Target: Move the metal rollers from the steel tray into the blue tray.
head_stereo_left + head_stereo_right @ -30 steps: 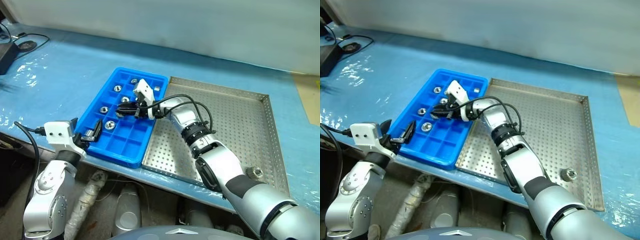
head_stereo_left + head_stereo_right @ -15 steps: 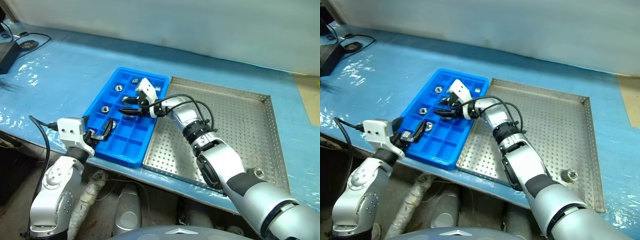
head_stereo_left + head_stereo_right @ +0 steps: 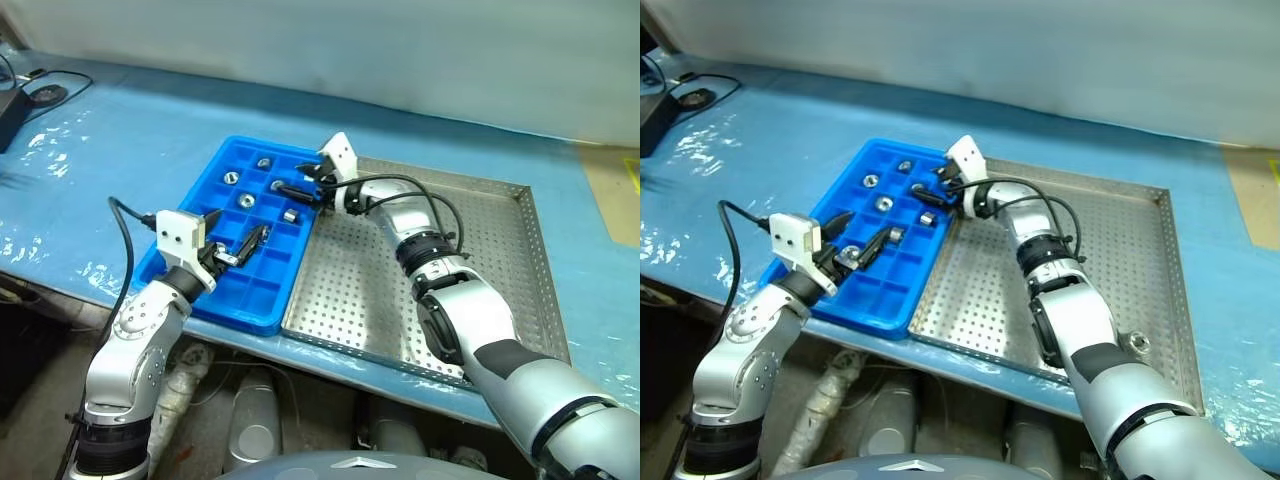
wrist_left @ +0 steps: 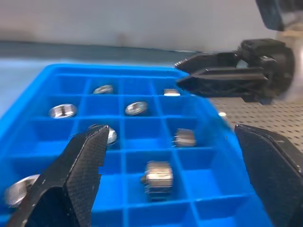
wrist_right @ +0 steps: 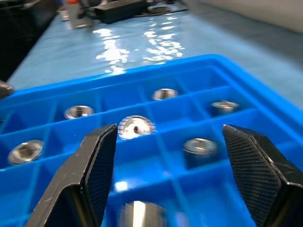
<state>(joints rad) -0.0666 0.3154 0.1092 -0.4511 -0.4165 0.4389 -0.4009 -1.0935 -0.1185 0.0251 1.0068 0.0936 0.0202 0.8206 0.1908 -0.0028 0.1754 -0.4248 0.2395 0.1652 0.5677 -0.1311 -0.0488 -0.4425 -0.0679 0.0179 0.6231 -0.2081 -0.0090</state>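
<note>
Left eye view: right claw (image 3: 297,190) is hanging wide and empty over the blue tray (image 3: 205,225).
Left claw (image 3: 232,245) is gaping too; next fetching the last roller (image 3: 1135,344) from the steel tray (image 3: 500,250).

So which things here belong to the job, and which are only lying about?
Belonging to the job:
- metal rollers, most in cells
- blue tray
- steel tray, one roller still in it
- right gripper, jaws open
- left gripper, jaws open

Only lying about:
- black cable
- blue table cover
</note>
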